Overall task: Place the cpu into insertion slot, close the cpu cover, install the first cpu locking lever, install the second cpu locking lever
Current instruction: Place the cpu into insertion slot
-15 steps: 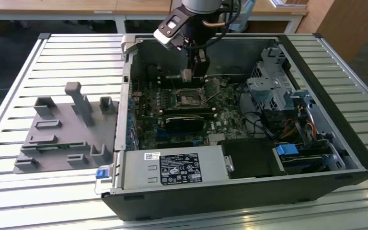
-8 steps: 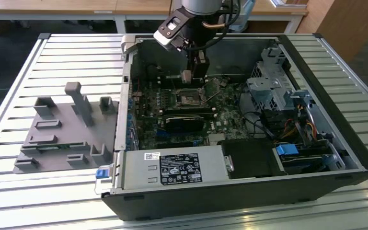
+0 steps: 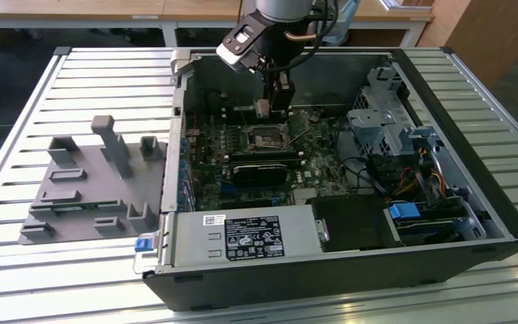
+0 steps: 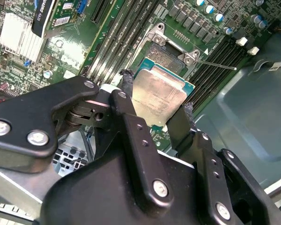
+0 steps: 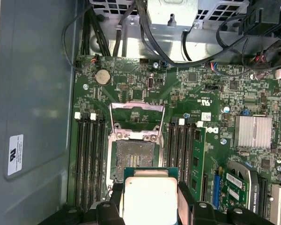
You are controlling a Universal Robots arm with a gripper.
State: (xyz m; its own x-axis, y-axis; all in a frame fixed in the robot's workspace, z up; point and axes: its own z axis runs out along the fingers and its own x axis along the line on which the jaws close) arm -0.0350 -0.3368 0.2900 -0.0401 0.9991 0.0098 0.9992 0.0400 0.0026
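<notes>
CPU (image 4: 161, 91) sits clamped between the two black fingers (image 4: 131, 112) of the end effector (image 4: 157, 93), gripped by opposite edges with its dull metal top facing both wrist cameras (image 5: 150, 194). The end effector (image 5: 151, 201) is closed on the chip, with both pads pressed against its sides. In the exterior view the end effector (image 3: 272, 108) hangs inside the open computer case (image 3: 331, 283), above the green motherboard (image 3: 309, 165), with the chip (image 3: 262, 108) at its tips.

Below the end effector and just ahead of its fingertips lies the insertion slot (image 5: 133, 159). Its dark centre is bare, and the chip is held above it, not seated (image 4: 166, 56) (image 3: 266, 137). Beyond the slot, on the side away from the end effector, the CPU cover (image 5: 137, 105) stands swung up and open. A thin metal lever (image 4: 215, 64) sticks out beside the slot. Long black memory slots (image 5: 86, 159) run along both sides of it.

The case rests on a slatted desk (image 3: 61, 283). A grey moulded fixture (image 3: 88, 189) lies on the desk well apart from the end effector, toward the exterior view's left.
</notes>
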